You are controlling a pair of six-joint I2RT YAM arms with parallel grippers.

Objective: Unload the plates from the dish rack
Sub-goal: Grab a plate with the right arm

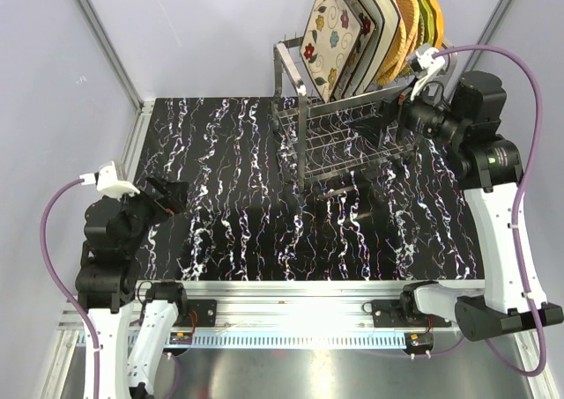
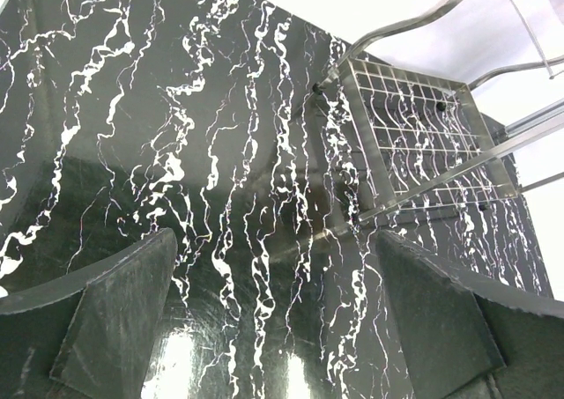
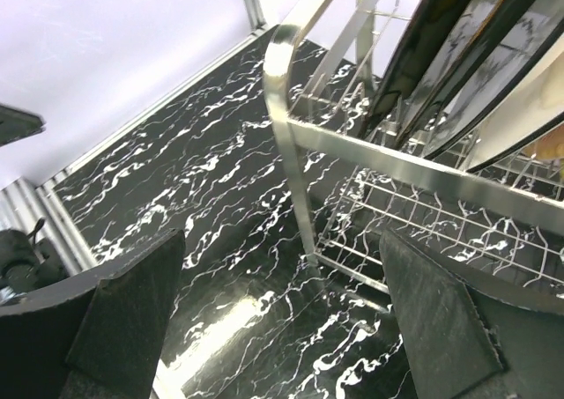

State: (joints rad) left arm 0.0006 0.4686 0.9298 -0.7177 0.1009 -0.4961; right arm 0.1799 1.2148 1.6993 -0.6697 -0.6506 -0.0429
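The dish rack [image 1: 339, 139] stands at the back of the table, right of centre. Several plates lean upright in its top tier: a flower-patterned cream square plate [image 1: 333, 33] in front, plain cream ones behind it, then woven orange-tan plates [image 1: 401, 29] and a green one [image 1: 432, 16]. My right gripper [image 1: 404, 117] hovers open at the rack's right end, below the plates. In the right wrist view the gripper [image 3: 282, 311] is empty, with the rack's frame [image 3: 295, 152] and plate edges [image 3: 458, 55] just ahead. My left gripper [image 1: 169, 195] sits open and empty at the table's left, far from the rack [image 2: 414, 144].
The black marbled tabletop [image 1: 238, 170] spreads left and in front of the rack. White walls with metal posts [image 1: 101, 29] close the back and sides. A metal rail [image 1: 291, 315] with both arm bases runs along the near edge.
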